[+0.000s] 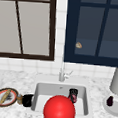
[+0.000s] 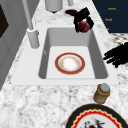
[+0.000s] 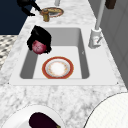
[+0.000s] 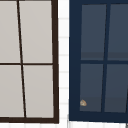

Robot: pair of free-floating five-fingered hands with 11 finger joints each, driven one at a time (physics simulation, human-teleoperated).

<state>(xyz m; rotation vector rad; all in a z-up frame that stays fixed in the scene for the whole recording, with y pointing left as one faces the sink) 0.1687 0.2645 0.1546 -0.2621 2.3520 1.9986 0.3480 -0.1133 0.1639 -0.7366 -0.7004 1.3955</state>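
Note:
My right hand (image 1: 73, 92) hangs over the right part of the sink (image 1: 40, 90), shut on a red onion (image 1: 73, 98). From the left side, this hand (image 2: 83, 15) curls over the onion (image 2: 84, 26) at the basin's far end. From the right side, the same hand (image 3: 40, 37) and onion (image 3: 38, 47) hang above the basin's front wall. A red-rimmed plate (image 2: 70, 63) lies flat on the sink floor. My left hand (image 1: 27, 100) hovers left of the sink beside a small jar (image 1: 19, 99); its fingers (image 2: 113, 55) are spread straight.
A patterned plate (image 1: 5, 96) with food sits at the far left. A faucet (image 1: 62, 70) stands behind the sink. On the right, an eggplant (image 1: 110, 101) rests on a white plate (image 1: 114, 109) below a white container (image 1: 117, 81). A big red ball (image 1: 59, 109) covers the sink's front.

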